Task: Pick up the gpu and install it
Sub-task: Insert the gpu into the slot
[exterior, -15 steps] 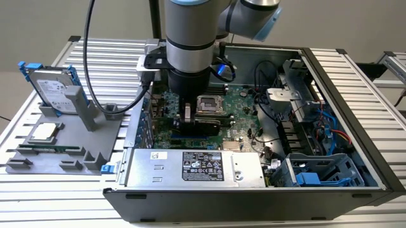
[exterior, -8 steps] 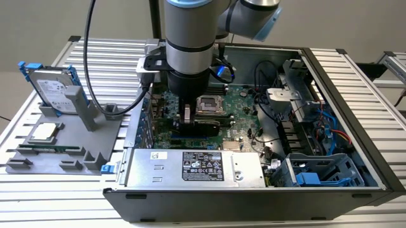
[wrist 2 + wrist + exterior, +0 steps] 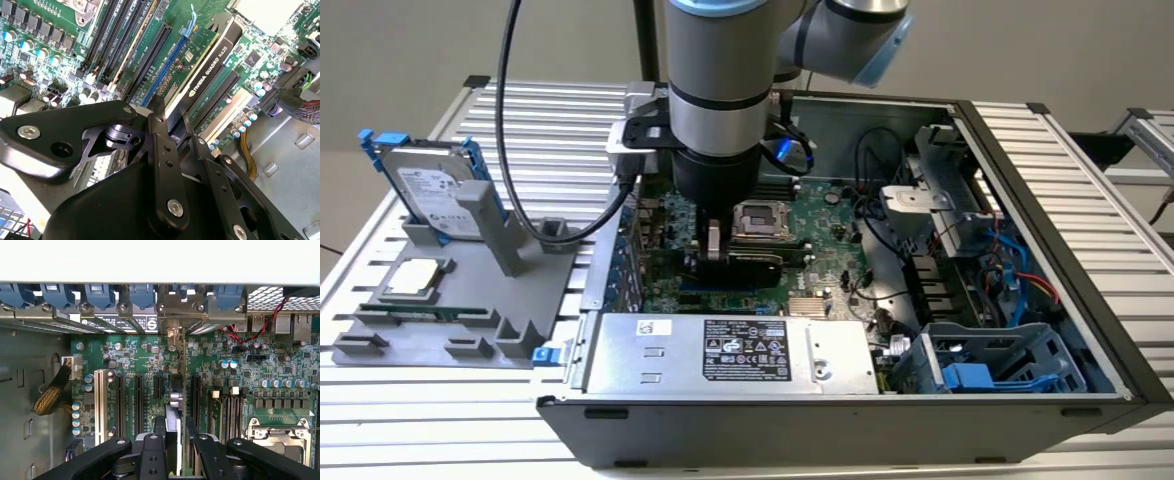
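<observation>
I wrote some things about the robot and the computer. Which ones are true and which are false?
1. The gpu stands on edge over the motherboard's slots, between the gripper's fingers. True.
2. The computer case has its side closed. False: it is open, and the motherboard shows.
3. The hard drive sits on the grey stand outside the case, at the exterior view's left. True.
4. The gripper is above the grey stand. False: it is down inside the case.

End effector (image 3: 716, 258) lowered inside open computer case (image 3: 1067, 300), at motherboard (image 3: 821, 215), gpu (image 3: 750, 268) upright between fingers. Hard drive (image 3: 430, 185) on grey fixture (image 3: 400, 330), exterior view's left.
</observation>
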`<state>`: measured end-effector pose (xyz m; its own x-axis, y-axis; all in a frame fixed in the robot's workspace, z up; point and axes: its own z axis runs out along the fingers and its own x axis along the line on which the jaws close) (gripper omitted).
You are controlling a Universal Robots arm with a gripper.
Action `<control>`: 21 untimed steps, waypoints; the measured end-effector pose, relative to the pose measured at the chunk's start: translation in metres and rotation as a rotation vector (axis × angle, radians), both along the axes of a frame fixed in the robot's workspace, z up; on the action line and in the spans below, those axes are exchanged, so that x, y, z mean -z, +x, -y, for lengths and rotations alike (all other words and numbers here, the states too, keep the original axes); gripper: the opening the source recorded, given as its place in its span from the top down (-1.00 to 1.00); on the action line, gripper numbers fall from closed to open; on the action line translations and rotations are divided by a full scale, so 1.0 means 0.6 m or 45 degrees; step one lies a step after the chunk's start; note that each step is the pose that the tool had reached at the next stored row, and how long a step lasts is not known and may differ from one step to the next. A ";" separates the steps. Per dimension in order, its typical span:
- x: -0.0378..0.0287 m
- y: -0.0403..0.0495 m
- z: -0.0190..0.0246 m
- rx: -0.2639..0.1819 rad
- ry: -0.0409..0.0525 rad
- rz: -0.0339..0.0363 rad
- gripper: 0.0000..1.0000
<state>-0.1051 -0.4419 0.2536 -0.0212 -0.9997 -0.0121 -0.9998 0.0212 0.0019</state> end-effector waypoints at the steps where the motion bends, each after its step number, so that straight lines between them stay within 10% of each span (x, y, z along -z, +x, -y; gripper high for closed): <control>1: 0.000 0.000 0.0000 0.000 0.000 0.0000 1.00; 21: 0.016 0.000 0.0000 0.000 -0.001 -0.0003 1.00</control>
